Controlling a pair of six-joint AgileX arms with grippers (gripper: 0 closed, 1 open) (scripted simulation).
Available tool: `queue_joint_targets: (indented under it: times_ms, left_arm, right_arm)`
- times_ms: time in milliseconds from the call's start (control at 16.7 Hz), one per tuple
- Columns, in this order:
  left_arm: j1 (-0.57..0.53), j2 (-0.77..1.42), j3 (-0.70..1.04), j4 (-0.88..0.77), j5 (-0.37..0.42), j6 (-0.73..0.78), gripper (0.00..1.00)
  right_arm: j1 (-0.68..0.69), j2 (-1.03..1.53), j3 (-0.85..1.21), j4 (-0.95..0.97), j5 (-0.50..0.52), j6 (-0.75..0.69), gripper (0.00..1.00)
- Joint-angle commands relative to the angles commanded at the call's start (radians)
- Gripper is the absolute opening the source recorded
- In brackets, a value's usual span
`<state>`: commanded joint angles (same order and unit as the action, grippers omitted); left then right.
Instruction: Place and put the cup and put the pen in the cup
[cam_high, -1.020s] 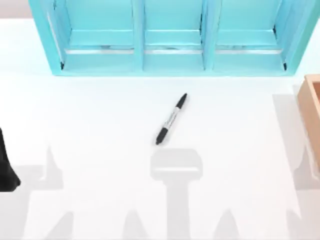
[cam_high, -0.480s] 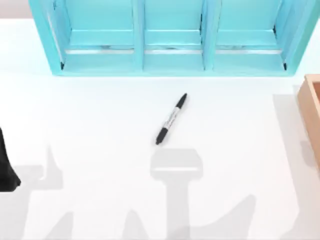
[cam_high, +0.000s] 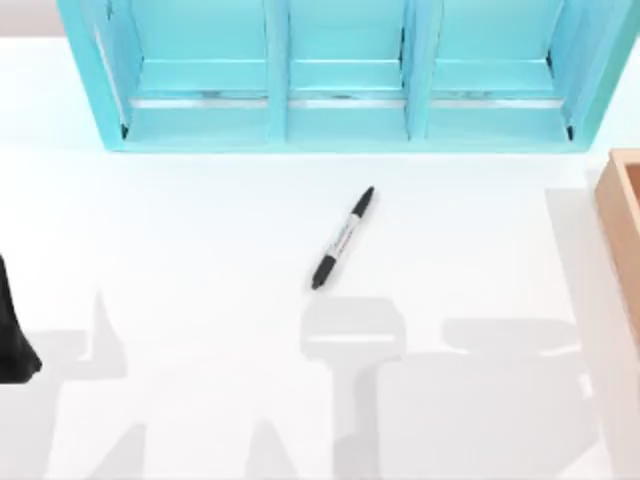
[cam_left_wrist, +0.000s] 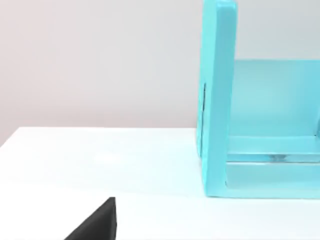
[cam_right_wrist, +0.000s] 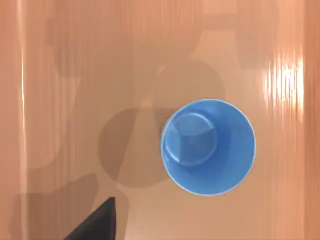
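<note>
The pen (cam_high: 343, 238), black with a pale labelled barrel, lies slanted on the white table (cam_high: 200, 230) near the middle, in front of the shelf unit. The cup (cam_right_wrist: 208, 146) is blue and upright, its open mouth facing my right wrist camera; it stands in the wooden box (cam_right_wrist: 75, 75) directly beneath that camera. A black edge of my right gripper (cam_right_wrist: 95, 224) shows in the right wrist view, apart from the cup. My left gripper (cam_high: 12, 330) is parked at the table's left edge, far from the pen, and a black corner of the left gripper (cam_left_wrist: 95, 224) also shows in the left wrist view.
A large turquoise shelf unit (cam_high: 345, 75) with three bays spans the back of the table; its end wall (cam_left_wrist: 217, 100) shows in the left wrist view. A wooden box (cam_high: 622, 230) stands at the right edge. Arm shadows lie across the table's front.
A broad shadow has spread over the front right of the table, moving in from the front edge. The pen and the left arm have stayed where they were.
</note>
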<state>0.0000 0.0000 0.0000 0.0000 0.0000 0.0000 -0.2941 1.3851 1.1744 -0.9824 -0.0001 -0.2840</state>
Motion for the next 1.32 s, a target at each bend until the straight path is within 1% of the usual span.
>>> queue_joint_targets:
  times_ms: [300,480,600,960,1080,1320]
  left_arm:
    - [0.000,0.000,0.000,0.000,0.000,0.000,1.00]
    - [0.000,0.000,0.000,0.000,0.000,0.000,1.00]
    - [0.000,0.000,0.000,0.000,0.000,0.000,1.00]
    - [0.000,0.000,0.000,0.000,0.000,0.000,1.00]
    - [0.000,0.000,0.000,0.000,0.000,0.000,1.00]
    - [0.000,0.000,0.000,0.000,0.000,0.000,1.00]
  right_arm:
    - [-0.065,0.301,0.248,-0.211,-0.001,-0.057,1.00]
    - [-0.087,0.403,0.330,-0.284,-0.002,-0.075,1.00]
    - [-0.093,0.422,0.347,-0.301,-0.002,-0.080,1.00]
    - [-0.089,0.425,0.331,-0.284,-0.002,-0.077,1.00]
    - [-0.089,0.438,0.286,-0.232,-0.002,-0.076,1.00]
    - [-0.088,0.476,0.163,-0.056,-0.001,-0.074,1.00]
